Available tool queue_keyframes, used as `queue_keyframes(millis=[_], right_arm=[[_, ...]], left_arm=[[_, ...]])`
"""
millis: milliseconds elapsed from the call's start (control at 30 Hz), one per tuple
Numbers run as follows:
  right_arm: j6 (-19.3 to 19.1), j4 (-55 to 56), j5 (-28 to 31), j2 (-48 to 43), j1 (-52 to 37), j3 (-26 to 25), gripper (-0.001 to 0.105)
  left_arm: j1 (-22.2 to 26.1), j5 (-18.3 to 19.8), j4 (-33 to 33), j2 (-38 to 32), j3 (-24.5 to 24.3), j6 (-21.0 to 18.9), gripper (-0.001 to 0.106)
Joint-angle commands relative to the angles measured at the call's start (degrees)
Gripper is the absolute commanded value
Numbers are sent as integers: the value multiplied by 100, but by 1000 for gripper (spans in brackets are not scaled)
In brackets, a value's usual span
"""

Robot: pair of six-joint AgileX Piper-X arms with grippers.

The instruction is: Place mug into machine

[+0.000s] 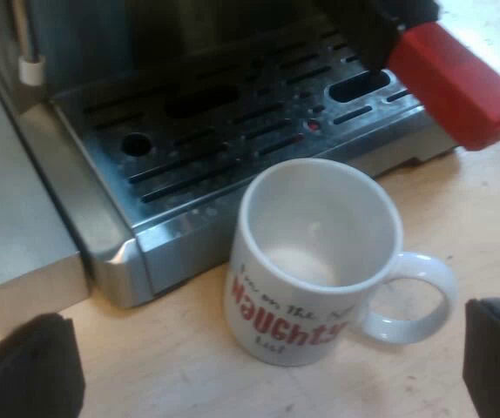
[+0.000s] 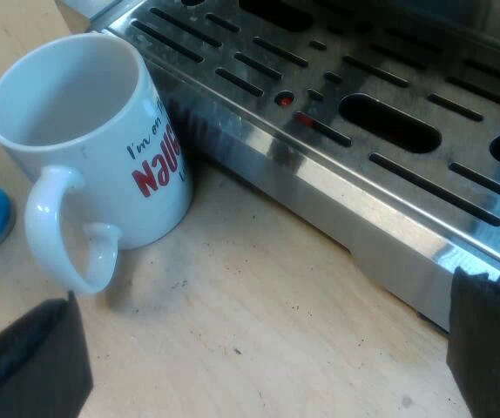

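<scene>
Jaws on both grippers stand wide apart, with nothing between them. Left gripper (image 1: pixel 263 348) hovers near the mug (image 1: pixel 311 261); right gripper (image 2: pixel 259 340) hangs over the table (image 2: pixel 259 287) by the drip tray (image 2: pixel 389 174). Mug upright, empty, on the table just beside the tray's front edge, not yet on it. Mug as dial, left wrist view: tray at 12 o'clock, its own handle at 4, red handle end (image 1: pixel 455 83) at 1. Judgement: pinch the wall away from the handle, lift clear of the tray lip, set flat on the grate, avoiding the red end.
</scene>
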Motion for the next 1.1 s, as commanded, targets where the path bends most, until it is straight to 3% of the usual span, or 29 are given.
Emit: queue_keyframes(millis=[33,267,467,600,667,800,833,1000,1100], right_arm=[[-48,-79,-43,-8,10,-75,85],[-48,30,-470,-8,10,-135,85],[-218,881,-484,-8,853,-588,85],[-218,879,164,-8,1391,-612,85],[-183,901,775,-8,1844,-612,85],[-170,899,1201,-8,2223,-612,85],[338,869,1858,37,2717,-584,85],[703,221,2407,284,3015,-356,85],[987,-504,2415,522,3073,-156,85]], left_arm=[[-28,281,-59,-14,-28,-43,91],[-48,349,-27,-14,-68,-77,91],[-659,338,107,-14,-253,37,91],[-807,254,390,-14,-438,267,91],[-830,244,575,-14,-533,435,91],[-830,129,636,-14,-532,721,91],[-830,131,625,-14,-532,776,91],[-830,131,597,-14,-473,1132,91],[-830,131,579,-14,-328,1233,91]])
